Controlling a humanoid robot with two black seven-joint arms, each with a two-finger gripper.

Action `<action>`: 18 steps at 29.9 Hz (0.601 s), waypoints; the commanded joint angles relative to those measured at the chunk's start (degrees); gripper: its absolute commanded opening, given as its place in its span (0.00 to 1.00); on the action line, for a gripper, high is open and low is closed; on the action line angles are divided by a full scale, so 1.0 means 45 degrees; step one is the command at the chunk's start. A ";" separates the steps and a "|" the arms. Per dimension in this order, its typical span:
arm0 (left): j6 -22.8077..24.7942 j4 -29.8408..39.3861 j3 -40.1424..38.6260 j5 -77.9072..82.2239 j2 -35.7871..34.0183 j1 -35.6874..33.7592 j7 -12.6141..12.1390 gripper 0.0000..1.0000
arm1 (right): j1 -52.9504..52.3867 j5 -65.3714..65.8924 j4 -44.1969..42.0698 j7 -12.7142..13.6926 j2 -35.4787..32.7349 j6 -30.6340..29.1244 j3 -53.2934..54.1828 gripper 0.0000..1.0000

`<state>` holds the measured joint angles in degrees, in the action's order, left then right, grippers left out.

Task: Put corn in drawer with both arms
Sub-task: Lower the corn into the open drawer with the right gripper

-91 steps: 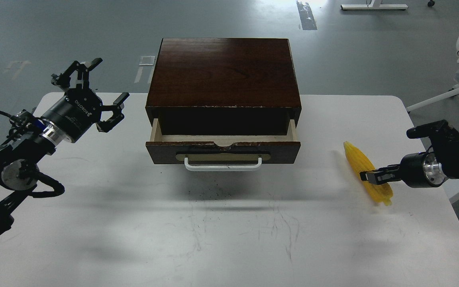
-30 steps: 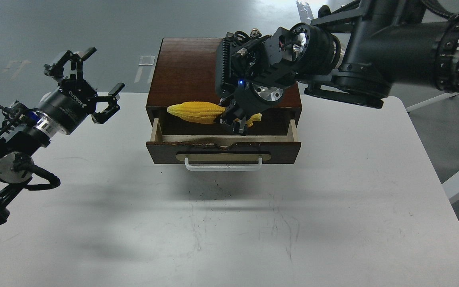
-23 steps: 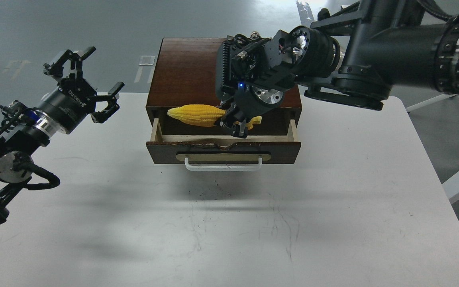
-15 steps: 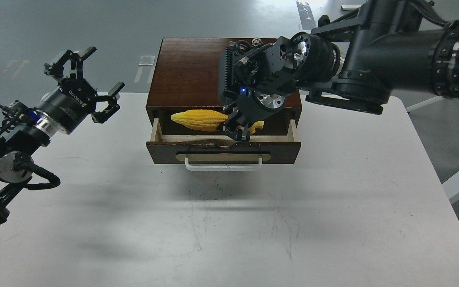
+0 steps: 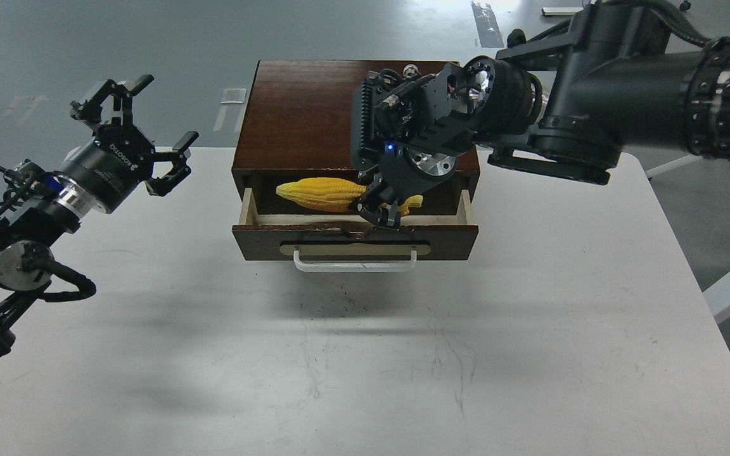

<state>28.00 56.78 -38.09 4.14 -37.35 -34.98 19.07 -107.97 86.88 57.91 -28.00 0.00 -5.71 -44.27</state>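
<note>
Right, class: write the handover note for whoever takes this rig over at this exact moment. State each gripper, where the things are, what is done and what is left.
Left gripper: open, empty, held above the table's left side, away from the box.
Right gripper: shut on the corn, reaching down over the drawer.
Corn: lying crosswise over the open drawer's cavity, pointed end to the left. Whether it touches the drawer floor cannot be told.
Done: drawer open, corn picked up and brought over it.
Left: lower and release the corn, withdraw the right arm, then probably push the drawer shut; the left arm looks free for that.
</note>
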 commanded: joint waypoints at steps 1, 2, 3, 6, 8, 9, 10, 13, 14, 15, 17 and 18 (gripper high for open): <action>0.0000 -0.0001 -0.0013 -0.0001 0.0000 0.0000 0.0000 0.99 | -0.0012 -0.0010 0.0040 0.0000 -0.0001 -0.0001 -0.0005 0.33; 0.0000 -0.0001 -0.0013 -0.0020 0.0000 0.0000 0.0000 0.99 | -0.0012 -0.0010 0.0040 0.0000 -0.0001 -0.0001 0.0014 0.37; 0.0000 -0.0001 -0.0013 -0.0001 0.0000 0.0000 0.0000 0.99 | -0.0012 -0.0010 0.0040 0.0000 -0.0001 -0.0001 0.0014 0.42; 0.0000 -0.0001 -0.0013 -0.0001 0.0019 0.0000 0.0000 0.99 | -0.0012 -0.0029 0.0040 0.0000 -0.0001 -0.0001 0.0014 0.47; 0.0000 -0.0001 -0.0013 -0.0001 0.0019 0.0000 0.0000 0.99 | -0.0012 -0.0049 0.0040 0.0000 -0.0001 -0.0001 0.0014 0.50; 0.0000 0.0019 -0.0013 -0.0001 0.0019 0.0000 0.0000 0.99 | -0.0012 -0.0049 0.0040 0.0000 -0.0001 -0.0001 0.0014 0.50; 0.0000 -0.0001 -0.0013 -0.0001 0.0019 0.0000 0.0000 0.99 | -0.0012 -0.0049 0.0040 0.0000 -0.0001 -0.0001 0.0014 0.50; 0.0000 -0.0001 -0.0013 -0.0001 0.0000 0.0000 0.0000 0.99 | -0.0012 -0.0049 0.0060 0.0000 -0.0001 -0.0001 0.0014 0.51; 0.0000 -0.0001 -0.0013 -0.0020 0.0019 0.0000 0.0000 0.99 | -0.0012 -0.0049 0.0040 0.0000 -0.0001 -0.0001 0.0014 0.51; 0.0000 -0.0001 -0.0013 -0.0020 0.0019 0.0000 0.0000 0.99 | -0.0012 -0.0049 0.0060 0.0000 -0.0001 -0.0001 0.0014 0.51; 0.0000 -0.0001 -0.0013 -0.0020 0.0019 0.0000 0.0000 0.99 | -0.0012 -0.0049 0.0060 0.0000 -0.0001 -0.0001 0.0014 0.52; 0.0000 -0.0001 -0.0013 -0.0020 0.0019 0.0000 0.0000 0.99 | -0.0012 -0.0049 0.0060 0.0000 -0.0001 -0.0001 0.0014 0.52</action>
<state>28.00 56.81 -38.14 4.09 -37.27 -34.98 19.07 -108.02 86.66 58.17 -28.00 0.00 -5.71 -44.20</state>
